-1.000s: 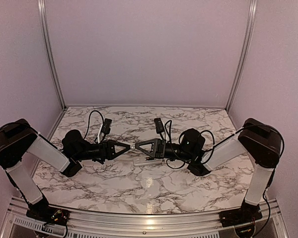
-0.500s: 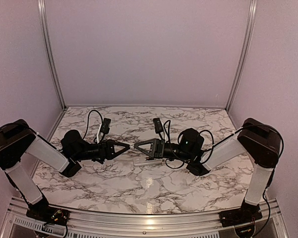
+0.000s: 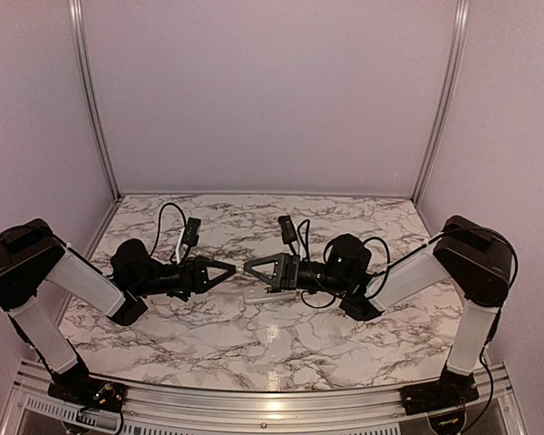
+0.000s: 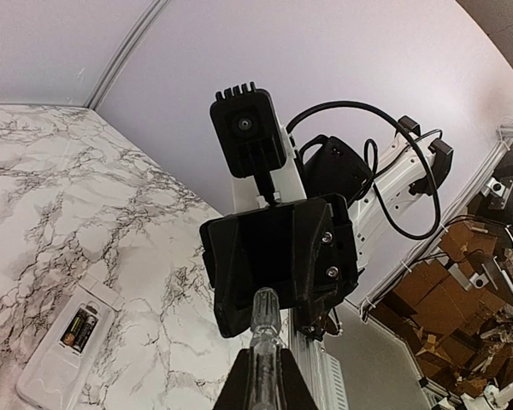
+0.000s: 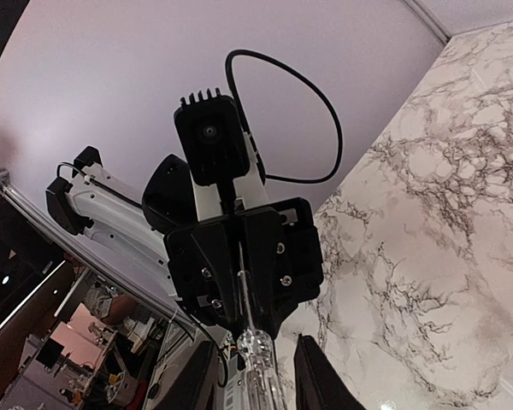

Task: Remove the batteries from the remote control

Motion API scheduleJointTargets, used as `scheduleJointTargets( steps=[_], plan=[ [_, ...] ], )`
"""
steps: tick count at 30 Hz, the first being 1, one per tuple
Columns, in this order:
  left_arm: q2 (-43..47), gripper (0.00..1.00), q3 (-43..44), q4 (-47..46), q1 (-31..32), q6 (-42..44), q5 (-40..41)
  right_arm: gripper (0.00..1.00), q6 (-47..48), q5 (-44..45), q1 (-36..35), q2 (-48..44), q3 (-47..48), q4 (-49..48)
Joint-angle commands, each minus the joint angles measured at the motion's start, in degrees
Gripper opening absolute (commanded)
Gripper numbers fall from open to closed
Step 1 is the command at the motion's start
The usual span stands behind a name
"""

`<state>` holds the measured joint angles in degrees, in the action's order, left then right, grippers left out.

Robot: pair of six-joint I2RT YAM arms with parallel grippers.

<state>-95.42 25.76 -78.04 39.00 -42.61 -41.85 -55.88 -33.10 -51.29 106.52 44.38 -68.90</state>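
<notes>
Slim white remote control point(image 4: 44, 377) lies back up mid-table, compartment open, two dark batteries point(image 4: 77, 328) side by side in the recess.
Remote rests on the white marble-patterned table point(image 3: 281, 349), just near of where the two pincers meet. Above it, a thin grey pen-like rod with a clear section point(image 5: 257, 367) spans between them, off the table. Left gripper point(image 3: 232, 271) is clamped tight on one end. Right gripper point(image 3: 249, 268) has jaws parted either side of the clear end, gaps showing on both sides.
</notes>
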Motion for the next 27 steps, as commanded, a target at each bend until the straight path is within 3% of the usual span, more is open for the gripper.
scheduleJointTargets(
  steps=[1,9,16,27],
  plan=[
    [1.5,0.0,-1.1,-7.7,-0.5,1.2,3.7,0.31,0.9,-1.4,-1.2,0.2,2.3,0.8],
    [1.8,0.0,-1.5,-8.3,-0.5,1.1,4.0,0.33,1.5,-1.4,-1.3,0.5,2.7,2.2],
    [1.8,0.0,-2.0,-10.8,-0.5,-0.3,3.3,0.44,2.0,-1.0,-1.4,0.5,3.1,3.4],
    [0.8,0.0,-1.6,-10.4,-0.5,0.2,3.5,0.32,2.3,-0.8,-1.4,0.6,3.6,3.2]
  ],
)
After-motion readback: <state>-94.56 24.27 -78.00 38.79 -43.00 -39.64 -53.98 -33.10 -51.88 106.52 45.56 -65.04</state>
